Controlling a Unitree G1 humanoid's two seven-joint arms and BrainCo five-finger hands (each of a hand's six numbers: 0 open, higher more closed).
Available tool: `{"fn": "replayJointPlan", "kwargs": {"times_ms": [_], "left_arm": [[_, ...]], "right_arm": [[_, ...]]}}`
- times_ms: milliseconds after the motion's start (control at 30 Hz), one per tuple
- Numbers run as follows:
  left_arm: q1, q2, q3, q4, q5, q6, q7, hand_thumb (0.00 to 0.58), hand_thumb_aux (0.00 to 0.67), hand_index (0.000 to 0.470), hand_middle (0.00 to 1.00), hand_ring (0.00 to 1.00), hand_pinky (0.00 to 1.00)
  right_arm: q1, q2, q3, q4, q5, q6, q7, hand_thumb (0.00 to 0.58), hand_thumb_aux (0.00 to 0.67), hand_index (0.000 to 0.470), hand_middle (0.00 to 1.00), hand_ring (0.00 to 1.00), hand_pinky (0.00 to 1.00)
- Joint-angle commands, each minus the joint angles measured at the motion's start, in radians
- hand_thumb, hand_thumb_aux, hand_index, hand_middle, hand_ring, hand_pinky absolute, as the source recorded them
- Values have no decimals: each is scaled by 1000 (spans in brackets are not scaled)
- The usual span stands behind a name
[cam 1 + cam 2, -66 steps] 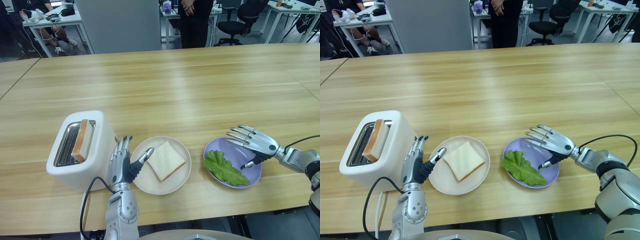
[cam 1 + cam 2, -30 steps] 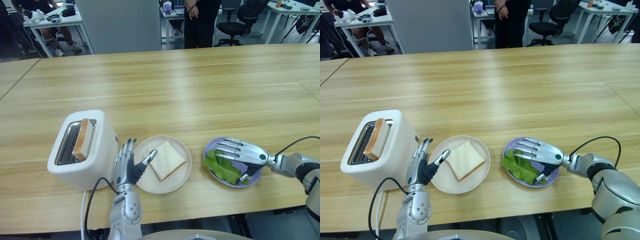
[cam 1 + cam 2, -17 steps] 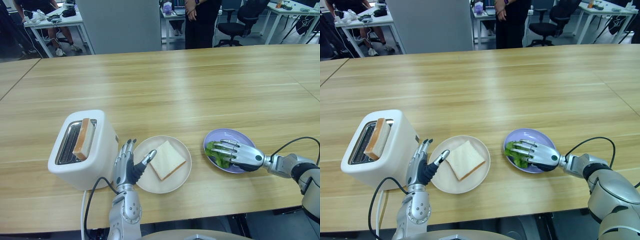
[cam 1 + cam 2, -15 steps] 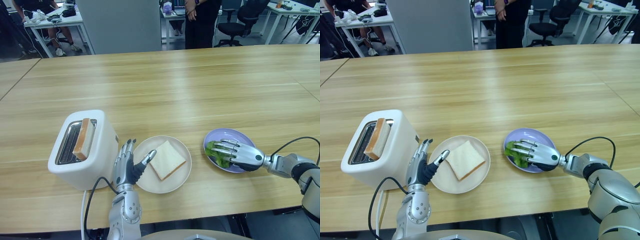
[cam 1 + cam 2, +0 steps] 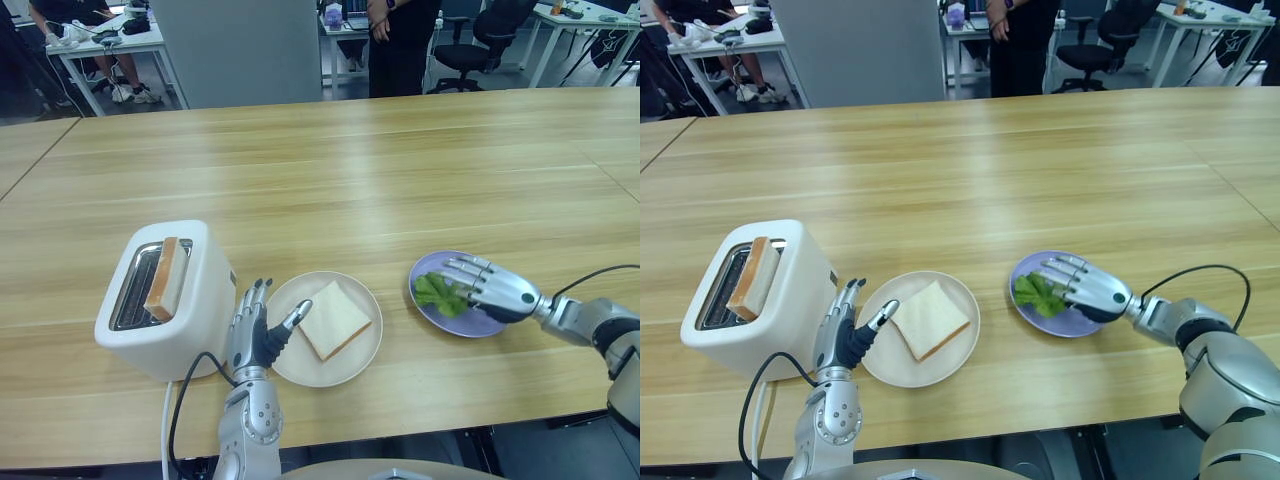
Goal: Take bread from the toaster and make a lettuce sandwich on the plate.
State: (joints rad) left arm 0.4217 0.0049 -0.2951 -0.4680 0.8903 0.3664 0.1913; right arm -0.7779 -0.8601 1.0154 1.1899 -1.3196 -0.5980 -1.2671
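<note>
Broadly, the wooden table (image 5: 400,180) carries everything along its near edge, so the move ahead is a short sideways carry. At the left stands the white toaster (image 5: 205,270) with 1 slice of bread (image 5: 165,277) upright in its slot. Just to its right is the cream plate (image 5: 345,368), and near that, on the right, the purple plate (image 5: 470,325).

The right hand (image 5: 495,290) lies over the purple plate with its fingers curled around the lettuce (image 5: 435,292), which is bunched at the plate's left side. Whether the leaf is already clear of the plate surface I cannot tell. The left hand (image 5: 255,335) stands upright and open, holding nothing, between the toaster and the cream plate's left rim. On the cream plate lies 1 bread slice (image 5: 335,320), flat and a little right of centre.

The step in hand looks like carrying the lettuce to that slice.

- Lift first, so that no trailing part of the leaf catches the purple rim and drags the plate.
- Keep the grip light; a crushed leaf will not lie flat.
- Bring the hand low over the slice's middle before opening the fingers, since a bunched leaf dropped from height may roll off.
- Approach from the right, where nothing lies in the path.
- Watch that the leaf does not cling to the fingers on release.
</note>
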Motion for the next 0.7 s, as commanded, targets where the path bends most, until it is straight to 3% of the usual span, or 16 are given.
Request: {"fn": "replayJointPlan", "kwargs": {"times_ms": [33, 367, 500, 700], "left_arm": [[5, 5, 4, 25, -11, -2, 6, 0, 0, 0, 0, 0, 0], [-9, 9, 7, 38, -15, -6, 9, 0, 0, 0, 0, 0, 0], [-19, 10, 7, 45, -17, -7, 6, 0, 0, 0, 0, 0, 0], [-30, 11, 8, 47, -14, -9, 8, 0, 0, 0, 0, 0, 0]], "right_arm": [[-39, -25, -40, -24, 30, -23, 14, 580, 670, 460, 0, 0, 0], [-74, -58, -160, -169, 124, -119, 101, 580, 670, 460, 0, 0, 0], [-56, -35, -237, -271, 226, -181, 244, 580, 670, 460, 0, 0, 0], [1, 60, -329, -433, 352, -178, 496, 580, 670, 460, 0, 0, 0]]}}
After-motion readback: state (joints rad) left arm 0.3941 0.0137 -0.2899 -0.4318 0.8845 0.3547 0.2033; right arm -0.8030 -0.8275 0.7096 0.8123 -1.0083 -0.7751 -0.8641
